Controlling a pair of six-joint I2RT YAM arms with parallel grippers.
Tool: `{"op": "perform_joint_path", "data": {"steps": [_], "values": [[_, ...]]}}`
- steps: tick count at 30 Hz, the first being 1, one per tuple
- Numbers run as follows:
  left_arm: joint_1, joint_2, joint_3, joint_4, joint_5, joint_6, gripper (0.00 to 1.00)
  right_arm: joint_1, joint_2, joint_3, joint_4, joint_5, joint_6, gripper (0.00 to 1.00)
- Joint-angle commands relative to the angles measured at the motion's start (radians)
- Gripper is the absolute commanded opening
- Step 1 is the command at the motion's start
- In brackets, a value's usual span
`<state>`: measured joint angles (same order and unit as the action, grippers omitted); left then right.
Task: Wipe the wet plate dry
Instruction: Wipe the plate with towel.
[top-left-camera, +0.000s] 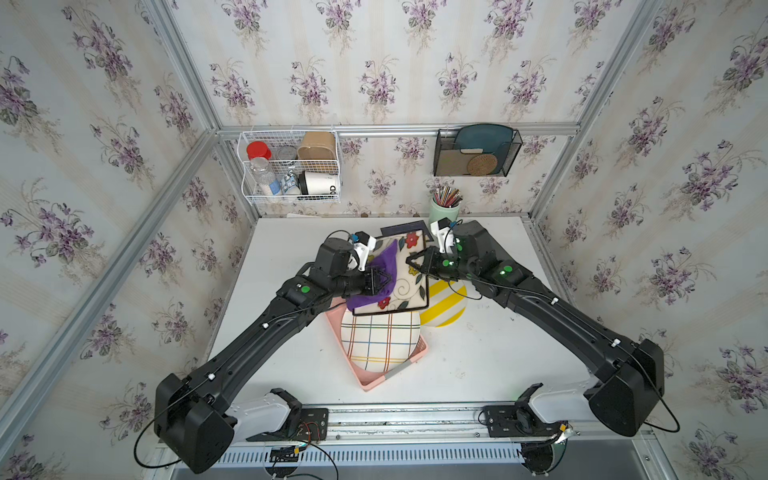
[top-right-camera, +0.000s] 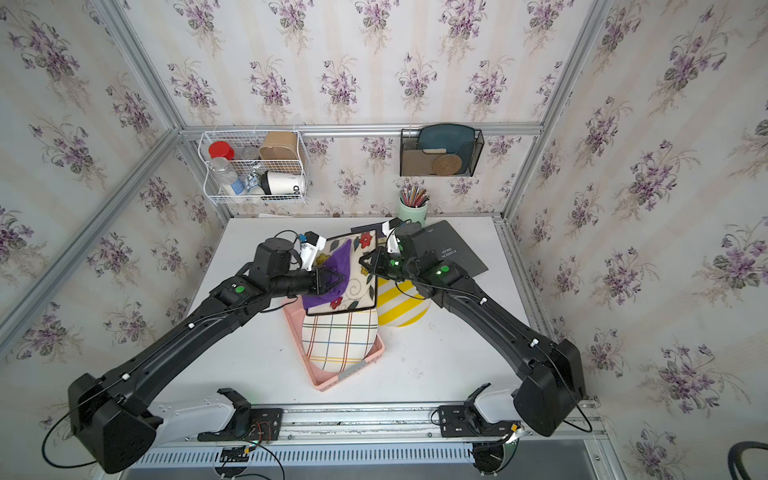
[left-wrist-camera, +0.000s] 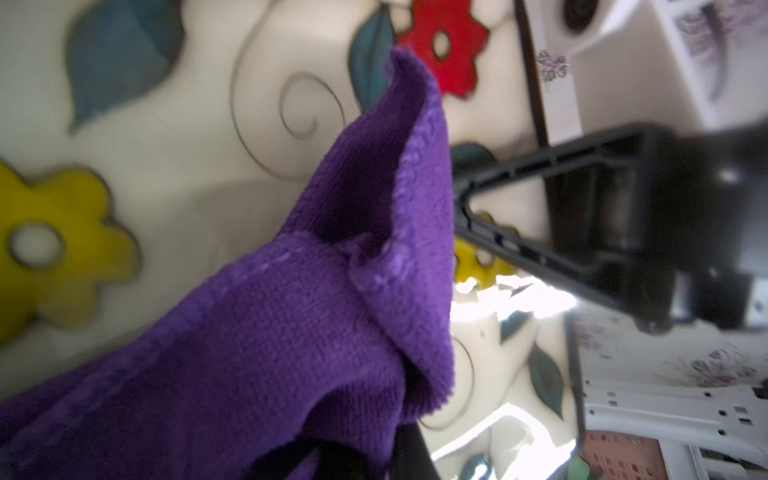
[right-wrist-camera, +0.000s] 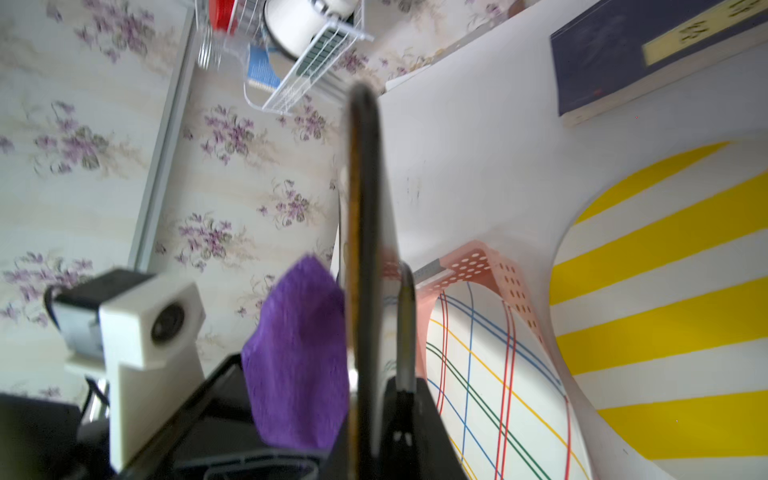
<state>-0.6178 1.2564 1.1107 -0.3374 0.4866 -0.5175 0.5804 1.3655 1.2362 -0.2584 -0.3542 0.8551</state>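
Three containers frame the white table (top-left-camera: 478, 353): a pink perforated plastic basket (top-left-camera: 374, 384) holding a round white plate crossed with coloured lines (top-left-camera: 378, 340); a white wire wall basket (top-left-camera: 291, 198) with a red-lidded jar (top-left-camera: 258, 150) and a white cup on its side (top-left-camera: 320, 183); and a black mesh wall holder (top-left-camera: 513, 156) with a teal plate (top-left-camera: 478, 135). Both arms reach in, elbows out. The right gripper (top-left-camera: 412, 264) is clamped on the rim of the square cream plate painted with flowers (top-left-camera: 409, 282), held tilted above the pink basket's far end. The left gripper (top-left-camera: 385, 279), closed on a purple cloth (top-left-camera: 384, 257), lays it against the plate's face.
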Motion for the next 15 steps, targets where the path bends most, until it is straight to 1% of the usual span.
{"op": "perform_joint_path", "data": {"steps": [1,2,3,5,6,7,8,9,10,11,12,13,14,15], "values": [[-0.007,-0.008,0.006,-0.034,-0.005,0.005,0.0,-0.029,-0.02,0.049,0.469,-0.075,0.117,0.0],[-0.001,-0.03,0.002,-0.043,-0.069,0.004,0.0,-0.028,-0.017,0.062,0.454,-0.099,0.1,0.0],[0.015,-0.059,0.003,-0.087,-0.193,-0.002,0.0,-0.012,-0.016,0.063,0.452,-0.128,0.092,0.0],[0.062,-0.082,0.014,-0.199,-0.362,-0.029,0.0,0.017,-0.023,0.055,0.453,-0.159,0.077,0.0],[0.084,-0.082,0.016,-0.243,-0.437,-0.058,0.0,0.027,-0.029,0.054,0.446,-0.165,0.061,0.0],[0.1,-0.074,0.008,-0.244,-0.472,-0.078,0.0,0.03,-0.036,0.05,0.438,-0.161,0.048,0.0],[0.11,-0.057,-0.003,-0.187,-0.419,-0.07,0.0,0.029,-0.048,0.046,0.437,-0.155,0.039,0.0],[0.105,-0.034,-0.003,-0.101,-0.323,-0.067,0.0,0.024,-0.057,0.042,0.434,-0.14,0.032,0.0],[0.08,0.006,0.012,-0.005,-0.217,-0.071,0.0,0.016,-0.066,0.039,0.435,-0.126,0.031,0.0],[0.034,0.058,0.049,0.074,-0.132,-0.053,0.0,0.002,-0.069,0.037,0.44,-0.121,0.041,0.0],[-0.03,0.11,0.113,0.097,-0.067,-0.012,0.0,-0.022,-0.068,0.032,0.447,-0.122,0.07,0.0],[-0.086,0.172,0.194,0.074,-0.027,0.036,0.0,-0.049,-0.065,0.024,0.461,-0.123,0.103,0.0],[-0.13,0.228,0.276,0.015,-0.006,0.079,0.0,-0.085,-0.062,0.015,0.482,-0.129,0.128,0.0],[-0.151,0.278,0.346,-0.037,0.01,0.092,0.0,-0.099,-0.058,0.016,0.493,-0.137,0.138,0.0]]}}
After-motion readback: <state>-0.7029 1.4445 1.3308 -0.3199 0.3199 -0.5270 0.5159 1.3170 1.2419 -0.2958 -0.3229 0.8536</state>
